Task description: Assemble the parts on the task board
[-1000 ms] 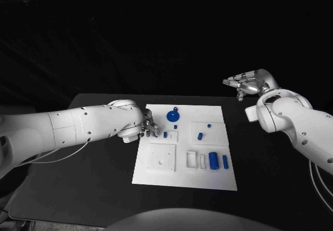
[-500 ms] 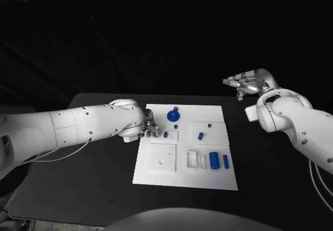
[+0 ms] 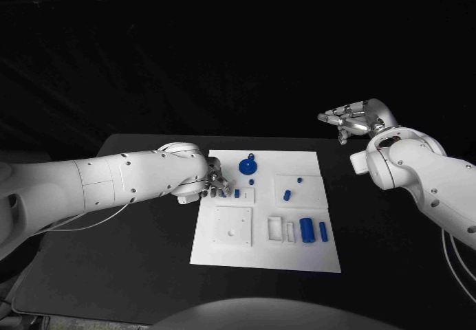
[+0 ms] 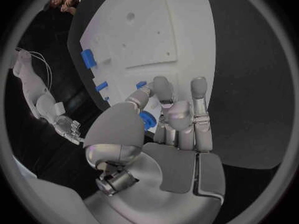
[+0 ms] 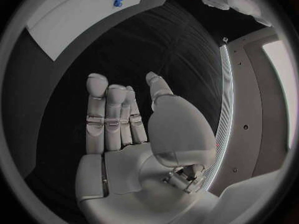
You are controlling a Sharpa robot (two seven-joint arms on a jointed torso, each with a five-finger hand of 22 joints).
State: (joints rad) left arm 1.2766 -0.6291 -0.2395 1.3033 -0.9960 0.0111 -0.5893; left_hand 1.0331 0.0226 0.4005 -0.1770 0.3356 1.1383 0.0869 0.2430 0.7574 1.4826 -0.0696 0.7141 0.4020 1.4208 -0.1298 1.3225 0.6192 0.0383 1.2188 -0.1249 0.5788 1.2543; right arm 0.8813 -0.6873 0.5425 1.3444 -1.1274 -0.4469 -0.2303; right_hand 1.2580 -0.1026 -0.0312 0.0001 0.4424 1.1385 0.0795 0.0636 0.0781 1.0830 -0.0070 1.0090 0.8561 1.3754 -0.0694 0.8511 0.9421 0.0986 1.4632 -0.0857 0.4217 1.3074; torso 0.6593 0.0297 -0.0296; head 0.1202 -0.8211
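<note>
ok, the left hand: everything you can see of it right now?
The left hand is silver metal with grey pads, on a white arm. It sits at the left edge of the white task board, fingers curled toward the thumb, pinching a small blue part. Fingertips hover over the board; contact cannot be judged.

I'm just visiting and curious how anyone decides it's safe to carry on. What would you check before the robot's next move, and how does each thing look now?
1. Left hand holds a part: ok, a small blue part sits between its fingers.
2. Grip secure: cannot tell, the fingers hide most of it.
3. Left hand is over the task board: ok, at its left edge.
4. Right hand out of the way: ok, raised off the board, holding nothing.
5. Other blue parts undisturbed on the board: ok.
</note>
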